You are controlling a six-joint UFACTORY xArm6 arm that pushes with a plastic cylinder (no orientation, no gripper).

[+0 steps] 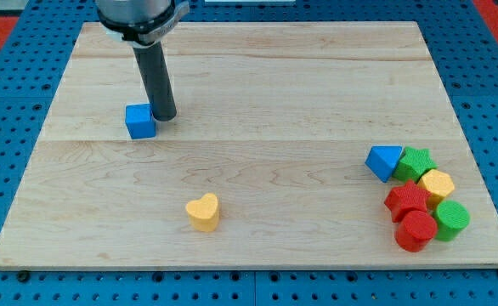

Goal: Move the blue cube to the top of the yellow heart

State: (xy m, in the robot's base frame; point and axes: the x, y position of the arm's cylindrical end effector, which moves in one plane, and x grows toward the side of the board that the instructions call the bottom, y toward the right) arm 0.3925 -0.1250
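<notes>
The blue cube [139, 121] sits on the wooden board at the view's left, above the middle. My tip [165, 116] stands right against the cube's right side, touching or nearly touching it. The yellow heart [203, 212] lies lower down, toward the view's bottom and a little right of the cube, well apart from it.
A cluster of blocks lies at the view's lower right: a blue triangle [384, 161], a green star [416, 161], a yellow hexagon [437, 184], a red star [409, 201], a red cylinder [415, 230] and a green cylinder [451, 220]. The board's edge [249, 265] runs along the bottom.
</notes>
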